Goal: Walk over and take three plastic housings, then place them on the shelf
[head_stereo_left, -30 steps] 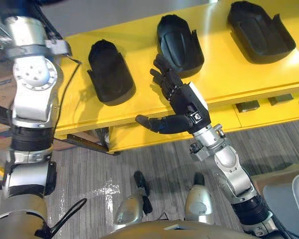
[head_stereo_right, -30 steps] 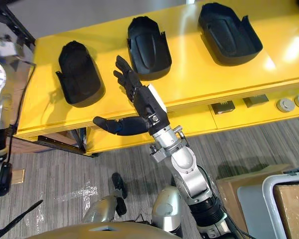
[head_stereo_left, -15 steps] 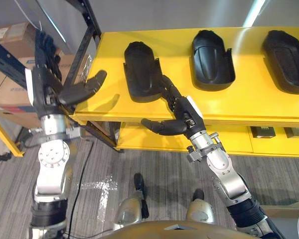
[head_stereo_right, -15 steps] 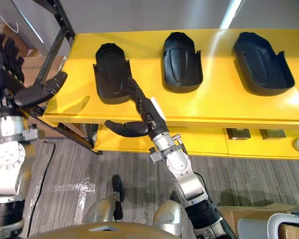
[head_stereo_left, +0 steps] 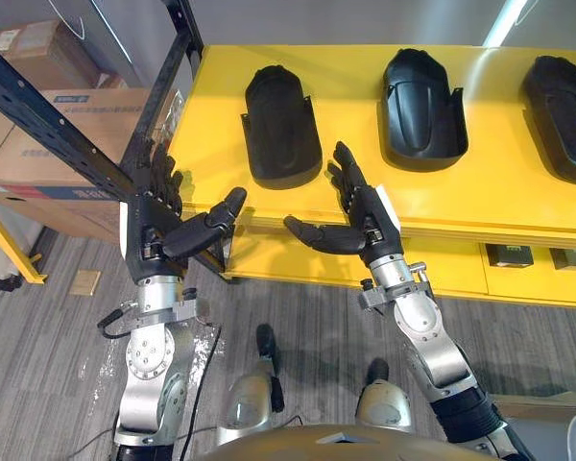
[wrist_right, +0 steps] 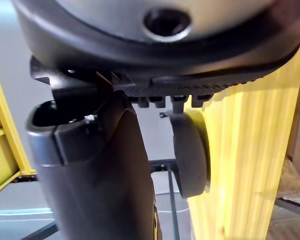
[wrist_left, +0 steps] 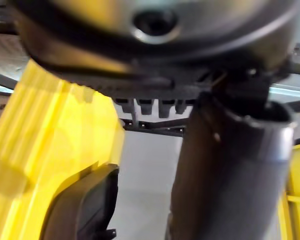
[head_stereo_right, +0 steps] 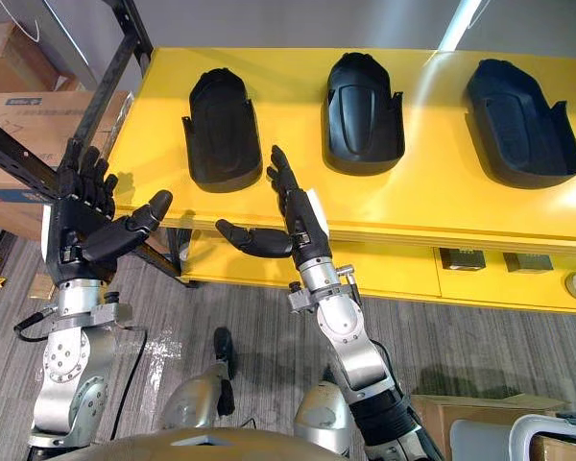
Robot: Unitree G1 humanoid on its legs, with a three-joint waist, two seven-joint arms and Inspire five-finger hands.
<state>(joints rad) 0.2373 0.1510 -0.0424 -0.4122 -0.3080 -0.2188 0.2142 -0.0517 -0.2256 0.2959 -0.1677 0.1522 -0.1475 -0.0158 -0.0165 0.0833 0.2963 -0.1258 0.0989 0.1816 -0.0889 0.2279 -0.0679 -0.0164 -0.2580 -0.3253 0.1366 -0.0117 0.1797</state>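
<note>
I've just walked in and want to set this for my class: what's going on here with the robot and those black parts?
The humanoid faces a yellow shelf where three black plastic housings lie in a row, apart from each other. Its left robot hand and right robot hand are raised before the shelf's front edge, fingers open, holding nothing. The right one is nearest the leftmost housing, without touching it. No housing is being handled now.
</note>
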